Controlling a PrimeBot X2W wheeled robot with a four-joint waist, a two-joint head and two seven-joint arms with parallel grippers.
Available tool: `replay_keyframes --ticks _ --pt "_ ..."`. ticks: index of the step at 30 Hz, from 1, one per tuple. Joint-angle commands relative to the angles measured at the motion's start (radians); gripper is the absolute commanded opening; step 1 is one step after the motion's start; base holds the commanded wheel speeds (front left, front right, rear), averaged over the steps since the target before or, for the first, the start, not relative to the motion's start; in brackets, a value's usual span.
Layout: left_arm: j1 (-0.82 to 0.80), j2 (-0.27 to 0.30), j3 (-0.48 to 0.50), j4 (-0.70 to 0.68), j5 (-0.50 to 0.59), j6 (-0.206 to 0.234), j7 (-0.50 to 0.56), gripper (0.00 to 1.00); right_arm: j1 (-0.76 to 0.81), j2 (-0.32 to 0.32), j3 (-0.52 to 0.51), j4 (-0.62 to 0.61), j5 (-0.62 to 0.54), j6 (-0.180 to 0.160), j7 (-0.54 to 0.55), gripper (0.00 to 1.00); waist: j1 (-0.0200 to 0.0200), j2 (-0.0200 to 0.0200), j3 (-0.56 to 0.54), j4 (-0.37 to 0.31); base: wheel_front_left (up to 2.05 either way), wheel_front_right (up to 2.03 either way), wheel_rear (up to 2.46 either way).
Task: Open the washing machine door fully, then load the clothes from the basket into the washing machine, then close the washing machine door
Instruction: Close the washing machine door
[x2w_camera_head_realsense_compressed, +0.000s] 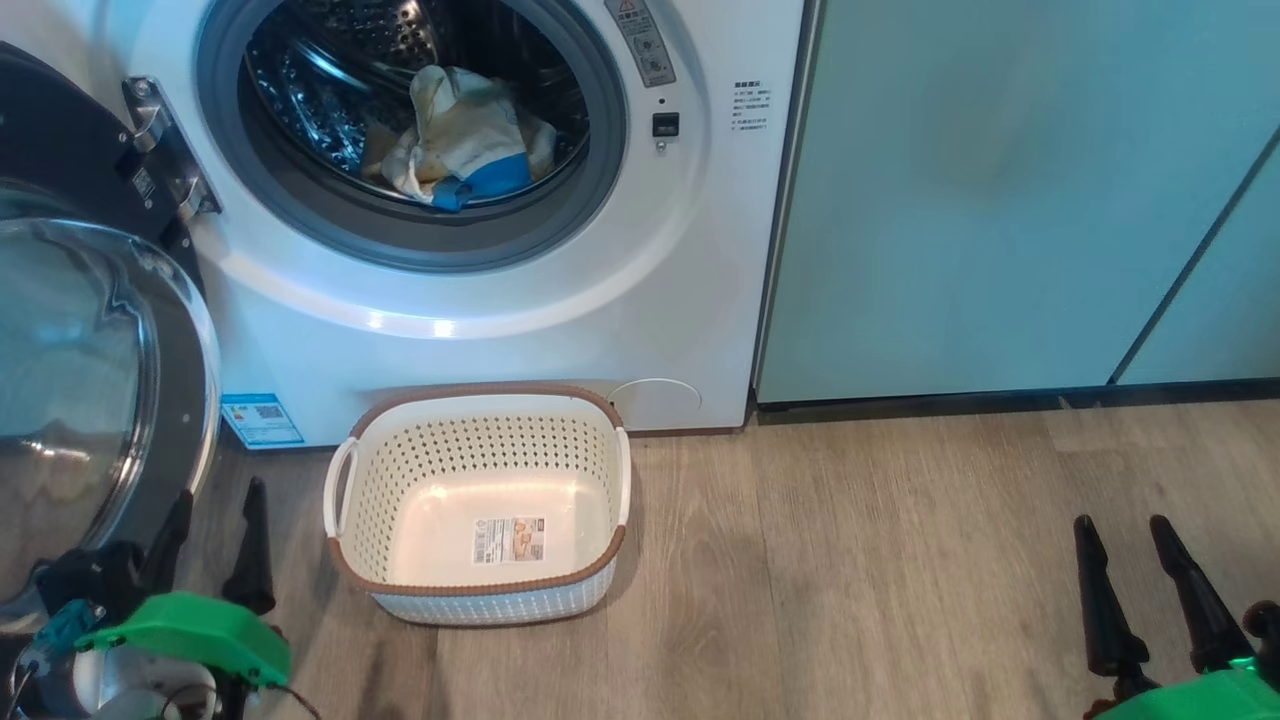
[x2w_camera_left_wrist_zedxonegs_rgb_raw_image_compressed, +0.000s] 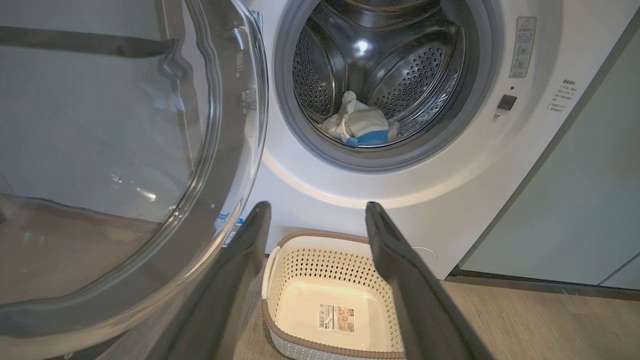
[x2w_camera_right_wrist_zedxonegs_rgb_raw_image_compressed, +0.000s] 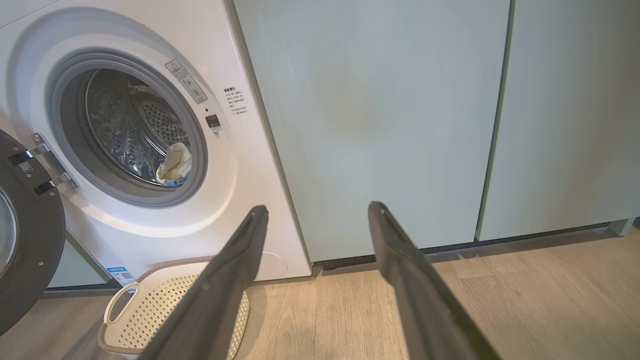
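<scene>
Sitting in the drum (x2w_camera_head_realsense_compressed: 330, 80) of 1 washing machine (x2w_camera_head_realsense_compressed: 640, 300): 1 bundle of clothes (x2w_camera_head_realsense_compressed: 465, 140), pale yellow w/ blue bit. 1 washing machine door (x2w_camera_head_realsense_compressed: 90, 380) swung wide at left. 1 basket (x2w_camera_head_realsense_compressed: 480, 392) on floor (x2w_camera_head_realsense_compressed: 850, 560) just in front, 1 label (x2w_camera_head_realsense_compressed: 509, 540) inside. 2 grippers low: left gripper (x2w_camera_head_realsense_compressed: 220, 492) jaws spread wide, nothing held; right gripper (x2w_camera_head_realsense_compressed: 1122, 522) same, nr 2 cabinet doors (x2w_camera_right_wrist_zedxonegs_rgb_raw_image_compressed: 380, 125).
</scene>
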Motion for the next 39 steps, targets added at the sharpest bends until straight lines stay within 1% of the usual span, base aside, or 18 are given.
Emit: replay_keyframes --ticks 1,6,10,20,21,25,26,39 --pt "-0.052 0.025 0.041 -0.028 -0.001 -0.001 -0.009 1.0 -0.019 -0.025 0.016 -0.031 -0.006 0.004 -0.007 1.0 0.0 0.0 0.0 0.001 0.0 0.0 0.0" --pt "-0.057 0.023 0.025 -0.028 0.001 -0.001 -0.009 1.0 -0.015 -0.023 0.013 -0.033 -0.007 0.004 -0.007 1.0 0.0 0.0 -0.001 0.02 0.0 0.0 0.0" --pt "-0.059 0.013 0.034 -0.032 0.001 -0.001 -0.009 1.0 -0.017 -0.023 0.016 -0.032 -0.007 0.004 -0.007 1.0 0.0 0.0 -0.003 0.047 0.0 0.0 0.0" --pt "-0.06 -0.007 0.048 -0.031 0.031 -0.001 -0.009 1.0 -0.025 -0.024 0.031 -0.034 -0.005 0.004 -0.007 1.0 0.0 0.0 -0.004 0.137 0.0 0.0 0.0" --pt "-0.06 -0.007 0.048 -0.031 0.031 -0.001 -0.009 1.0 -0.025 -0.024 0.031 -0.034 -0.005 0.004 -0.007 1.0 0.0 0.0 -0.004 0.137 0.0 0.0 0.0" --pt "-0.063 -0.01 0.054 -0.029 0.034 -0.001 -0.009 1.0 -0.027 -0.022 0.035 -0.035 -0.005 0.004 -0.007 1.0 0.0 0.0 0.0 0.184 0.0 0.0 0.0" --pt "-0.067 -0.011 0.054 -0.026 0.035 -0.001 -0.009 1.0 -0.029 -0.022 0.037 -0.036 -0.005 0.004 -0.007 1.0 0.0 0.0 0.004 0.209 0.0 0.0 0.0" --pt "-0.098 -0.027 0.041 -0.017 0.047 -0.001 -0.009 1.0 -0.035 -0.019 0.036 -0.036 -0.003 0.004 -0.007 1.0 0.0 0.0 0.012 0.391 0.0 0.0 0.0"
